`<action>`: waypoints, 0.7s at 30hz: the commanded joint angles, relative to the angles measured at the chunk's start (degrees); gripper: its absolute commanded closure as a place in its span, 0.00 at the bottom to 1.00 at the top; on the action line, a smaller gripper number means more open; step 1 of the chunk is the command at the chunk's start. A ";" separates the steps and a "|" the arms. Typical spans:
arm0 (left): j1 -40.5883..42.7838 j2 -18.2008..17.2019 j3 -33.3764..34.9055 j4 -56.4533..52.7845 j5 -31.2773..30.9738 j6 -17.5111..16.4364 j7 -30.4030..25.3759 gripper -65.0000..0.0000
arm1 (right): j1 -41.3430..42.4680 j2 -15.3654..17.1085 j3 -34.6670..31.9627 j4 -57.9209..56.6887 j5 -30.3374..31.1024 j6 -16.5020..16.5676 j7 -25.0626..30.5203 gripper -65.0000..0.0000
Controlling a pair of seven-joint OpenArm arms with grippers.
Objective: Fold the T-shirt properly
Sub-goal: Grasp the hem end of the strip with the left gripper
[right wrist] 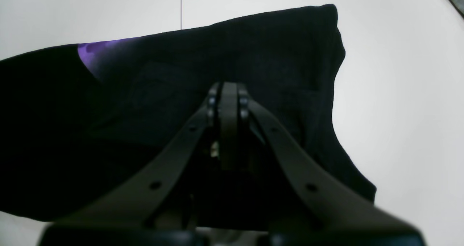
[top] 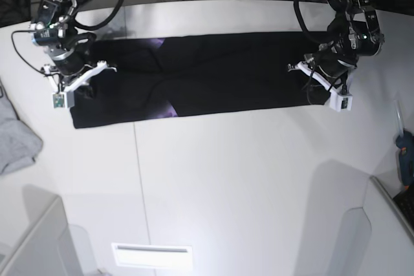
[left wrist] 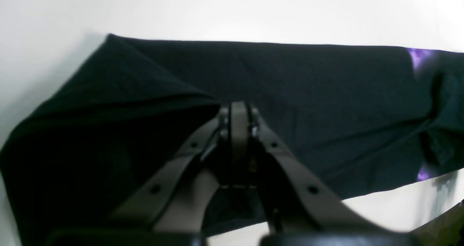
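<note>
T-shirt (top: 213,75) lies as a long black band across the far half of the white table (top: 246,179); near half bare. Left gripper (left wrist: 237,111) and right gripper (right wrist: 228,93) pinched closed over its opposite ends. Purple print peeks out. No legible writing.

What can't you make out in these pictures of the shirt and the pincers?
- Base view: both pincers are hidden under their own arms, the left one and the right one.
- Left wrist view: whether the shut left pincer pinches the shirt; black on black.
- Right wrist view: the same for the right pincer.
- The print: only purple slivers show, the rest is folded under.
</note>
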 commanded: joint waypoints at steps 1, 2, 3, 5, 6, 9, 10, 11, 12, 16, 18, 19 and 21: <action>-0.18 -0.45 -0.35 0.87 -0.72 0.09 -0.79 1.00 | 0.36 0.39 0.19 1.02 0.69 0.14 1.15 1.00; -0.10 -0.63 -1.14 0.78 -0.72 0.09 -0.79 1.00 | 0.36 0.39 0.19 1.02 0.69 0.14 1.15 1.00; -0.10 -1.07 -2.46 0.78 -0.63 0.09 -0.79 1.00 | 0.36 0.39 0.19 1.02 0.69 0.14 1.15 1.00; -0.01 -1.60 -4.40 0.78 -0.63 0.09 -0.70 1.00 | 0.36 0.39 0.19 1.02 0.69 0.14 1.15 1.00; -0.01 -1.77 -5.54 0.78 -0.63 0.09 -0.70 1.00 | 0.36 0.39 0.19 1.02 0.69 0.14 1.15 1.00; 0.87 -3.88 -7.74 0.78 -0.63 0.09 -0.70 1.00 | 0.45 0.39 0.19 1.02 0.69 0.14 1.15 1.00; 1.22 -4.32 -7.91 0.78 -0.63 0.09 -0.70 1.00 | 0.45 0.39 0.19 1.02 0.69 0.14 1.15 1.00; 1.22 -4.85 -7.91 0.52 -0.63 0.09 -0.70 1.00 | 0.54 0.39 0.19 1.02 0.69 0.14 1.15 1.00; 1.22 -5.29 -7.74 -0.10 -0.63 0.09 -0.70 1.00 | 0.54 0.39 0.10 1.02 0.69 0.14 1.15 1.00; 1.22 -5.73 -8.18 -2.74 -0.63 0.09 -0.70 1.00 | 0.71 0.39 0.10 1.02 0.69 0.14 1.15 1.00; 1.22 -5.73 -8.18 -3.70 -0.63 0.09 -0.70 1.00 | 0.71 0.39 0.10 1.02 0.69 0.14 1.15 1.00; 1.31 -5.82 -8.18 -3.88 -0.63 0.09 -0.79 1.00 | 0.71 0.39 0.10 1.02 0.69 0.14 1.15 1.00; 1.93 -5.82 -8.27 -4.14 -0.63 0.26 -0.88 1.00 | 0.71 0.39 0.10 1.02 0.69 0.14 1.15 1.00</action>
